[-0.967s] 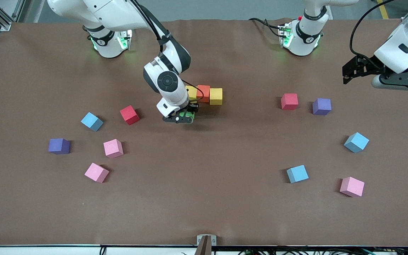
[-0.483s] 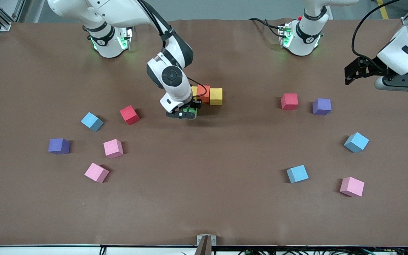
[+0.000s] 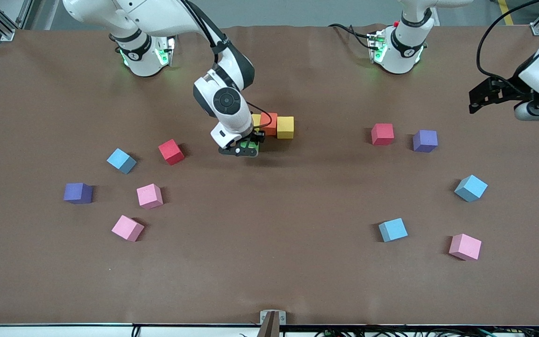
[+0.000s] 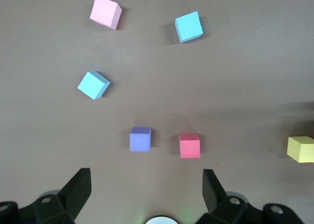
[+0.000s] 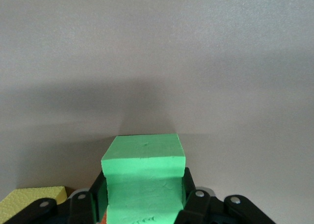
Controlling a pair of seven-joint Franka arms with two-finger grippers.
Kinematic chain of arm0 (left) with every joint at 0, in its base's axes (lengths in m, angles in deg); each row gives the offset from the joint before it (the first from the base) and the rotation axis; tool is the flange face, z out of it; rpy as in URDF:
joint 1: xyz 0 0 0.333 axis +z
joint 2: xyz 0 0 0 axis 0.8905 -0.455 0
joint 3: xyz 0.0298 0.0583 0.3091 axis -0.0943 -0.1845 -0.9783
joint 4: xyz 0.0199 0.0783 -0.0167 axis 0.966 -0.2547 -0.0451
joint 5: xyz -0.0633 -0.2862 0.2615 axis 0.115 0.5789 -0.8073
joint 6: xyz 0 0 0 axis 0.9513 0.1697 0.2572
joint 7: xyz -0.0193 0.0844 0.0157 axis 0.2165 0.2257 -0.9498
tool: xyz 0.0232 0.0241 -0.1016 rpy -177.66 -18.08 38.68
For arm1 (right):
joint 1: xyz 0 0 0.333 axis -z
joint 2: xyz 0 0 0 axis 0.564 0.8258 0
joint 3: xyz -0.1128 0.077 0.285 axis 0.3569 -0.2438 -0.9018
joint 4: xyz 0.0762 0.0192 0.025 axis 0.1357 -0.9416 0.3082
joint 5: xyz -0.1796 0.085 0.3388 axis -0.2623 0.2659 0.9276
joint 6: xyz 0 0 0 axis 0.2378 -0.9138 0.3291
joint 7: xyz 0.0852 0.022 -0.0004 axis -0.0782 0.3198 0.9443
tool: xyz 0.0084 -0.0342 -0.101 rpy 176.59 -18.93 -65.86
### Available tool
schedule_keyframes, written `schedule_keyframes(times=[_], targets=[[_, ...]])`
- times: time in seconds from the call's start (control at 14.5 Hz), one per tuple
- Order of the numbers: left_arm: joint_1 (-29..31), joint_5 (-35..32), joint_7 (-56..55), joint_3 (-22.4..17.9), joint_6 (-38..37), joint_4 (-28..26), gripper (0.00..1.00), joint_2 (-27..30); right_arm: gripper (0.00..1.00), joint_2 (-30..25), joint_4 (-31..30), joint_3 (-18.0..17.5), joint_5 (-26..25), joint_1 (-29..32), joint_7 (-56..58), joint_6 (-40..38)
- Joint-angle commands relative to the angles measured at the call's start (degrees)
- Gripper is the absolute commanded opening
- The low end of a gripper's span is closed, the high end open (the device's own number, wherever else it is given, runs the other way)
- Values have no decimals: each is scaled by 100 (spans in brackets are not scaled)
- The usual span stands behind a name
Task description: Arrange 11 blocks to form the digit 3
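Brown table cover (image 3: 269, 262) carries the whole layout, so you read everything against it. Largest change first: the left arm is pulling away toward its own end of the table, and the left gripper (image 3: 477, 96) now sits closer to the view's edge than a second ago. Its fingers stand spread with nothing between them in the left wrist view (image 4: 147, 194), and you see a red block (image 4: 189, 145) and a purple cube (image 4: 140, 138) on the cover below it. Treat this arm as waiting.

Next, the right arm. It shifted toward the row over the last second and has held almost still for the last half second. The right gripper (image 3: 244, 149) is clamped on a green block (image 5: 143, 177), held low over the cover just on the camera side of the row.

The row itself is unchanged: a yellow block (image 3: 256, 120), mostly hidden by the arm, an orange block (image 3: 269, 123) and a second yellow block (image 3: 285, 127), touching side by side.

My reading: you are placing block four. The green one sits under the row's end nearest the right arm. Release not yet made. Seven more are still needed; loose pink (image 3: 149, 195), light blue (image 3: 393, 230) and red (image 3: 171, 151) blocks lie well apart.
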Motion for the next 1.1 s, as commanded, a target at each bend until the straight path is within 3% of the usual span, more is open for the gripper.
schedule_keyframes(times=[0.0, 1.04], targets=[[53, 89, 160, -3, -31, -51, 100, 117, 40, -216, -250, 44, 108, -113, -39, 91], [36, 54, 160, 23, 49, -33, 100, 55, 40, -181, -321, 53, 82, -131, -30, 241]])
